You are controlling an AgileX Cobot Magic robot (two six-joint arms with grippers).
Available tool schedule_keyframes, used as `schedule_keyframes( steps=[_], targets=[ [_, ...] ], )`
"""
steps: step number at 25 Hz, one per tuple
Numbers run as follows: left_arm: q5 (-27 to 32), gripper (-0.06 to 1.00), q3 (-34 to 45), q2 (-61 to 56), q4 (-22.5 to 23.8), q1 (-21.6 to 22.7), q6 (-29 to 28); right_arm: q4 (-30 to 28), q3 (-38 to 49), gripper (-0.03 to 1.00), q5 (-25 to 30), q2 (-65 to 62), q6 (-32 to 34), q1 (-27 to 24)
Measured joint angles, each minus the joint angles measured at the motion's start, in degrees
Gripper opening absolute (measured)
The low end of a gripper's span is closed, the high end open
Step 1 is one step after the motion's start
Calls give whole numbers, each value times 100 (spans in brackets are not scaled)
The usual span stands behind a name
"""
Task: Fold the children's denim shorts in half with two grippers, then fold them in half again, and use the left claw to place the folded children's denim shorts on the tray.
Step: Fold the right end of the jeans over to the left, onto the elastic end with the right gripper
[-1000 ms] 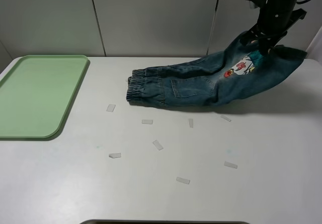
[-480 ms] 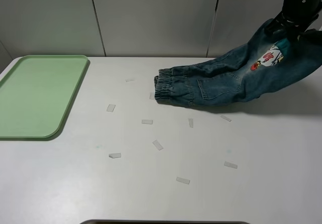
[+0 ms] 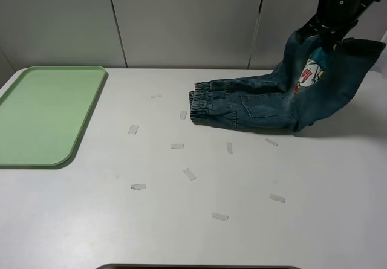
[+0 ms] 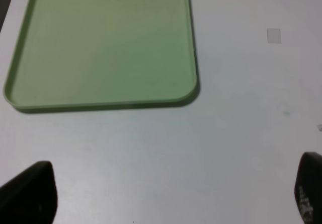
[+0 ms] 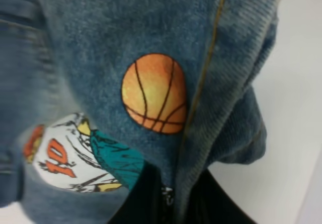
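across the back of the scene runs a pale grey wall [image 3: 181,21] of flat panels, split by thin dark vertical seams. below it a white table [image 3: 254,239] with a matte, evenly lit top fills the exterior view. small whitish tape strips [image 3: 176,146] lie scattered over its middle, each apart from the others. a dark curved edge shows at the very front of the table, too little of it to tell what it is.

the tray [image 3: 42,112] lies flat at the left side of the table, its far end near the wall. the left wrist view shows its rounded corner and low raised rim.

the children's denim shorts [image 3: 254,103] are at the right rear of the table, well apart from the tray. their gathered waistband [image 3: 202,103] rests on the surface and faces the tray. the other end is raised off the table and hangs from the right gripper [image 3: 328,34], which is clamped onto the denim up near the wall. the cartoon patch [image 3: 308,75] sits on the raised part, and a soft shadow falls on the table beneath it. from the right wrist, cloth fills the view: a round basketball patch [image 5: 153,93] beside a yellow seam, with a dark jaw pressed into the folds.

the left claw [image 4: 168,189] hovers over bare table just off the tray's corner. its dark fingertips [image 4: 30,191] are spread wide with nothing between them.
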Motion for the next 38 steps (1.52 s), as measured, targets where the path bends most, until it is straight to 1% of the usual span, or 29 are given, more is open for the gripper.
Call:
schedule_keyframes(
  steps=[5, 7, 8, 14, 18, 21, 26, 31, 32, 33, 34, 35, 36, 37, 38],
  targets=[
    [0, 93, 0, 0, 0, 0, 0, 59, 0, 4, 0, 0, 243, 558],
    [0, 93, 0, 0, 0, 0, 0, 112, 0, 4, 0, 0, 451, 757],
    [0, 93, 0, 0, 0, 0, 0, 128, 0, 4, 0, 0, 684, 949],
    [0, 93, 0, 0, 0, 0, 0, 368, 0, 4, -82, 69, 1380, 1482],
    [0, 93, 0, 0, 0, 0, 0, 429, 0, 4, -263, 310, 1782, 1883],
    [0, 93, 0, 0, 0, 0, 0, 472, 0, 4, -502, 478, 2069, 2186],
    [0, 93, 0, 0, 0, 0, 0, 503, 0, 4, -780, 687, 2359, 2451],
    [0, 93, 0, 0, 0, 0, 0, 646, 0, 4, -1000, 895, 2448, 2518],
    [0, 93, 0, 0, 0, 0, 0, 653, 0, 7, -1062, 895, 2453, 2518],
    [0, 93, 0, 0, 0, 0, 0, 685, -10, 15, -1140, 895, 2462, 2518],
    [0, 93, 0, 0, 0, 0, 0, 775, -39, 25, -1222, 895, 2480, 2518],
    [0, 93, 0, 0, 0, 0, 0, 901, -85, 42, -1320, 886, 2503, 2518],
    [0, 93, 0, 0, 0, 0, 0, 1009, -119, 53, -1385, 886, 2517, 2518],
    [0, 93, 0, 0, 0, 0, 0, 1123, -141, 60, -1422, 886, 2525, 2518],
    [0, 93, 0, 0, 0, 0, 0, 1219, -151, 63, -1441, 886, 2525, 2518]
  ],
)
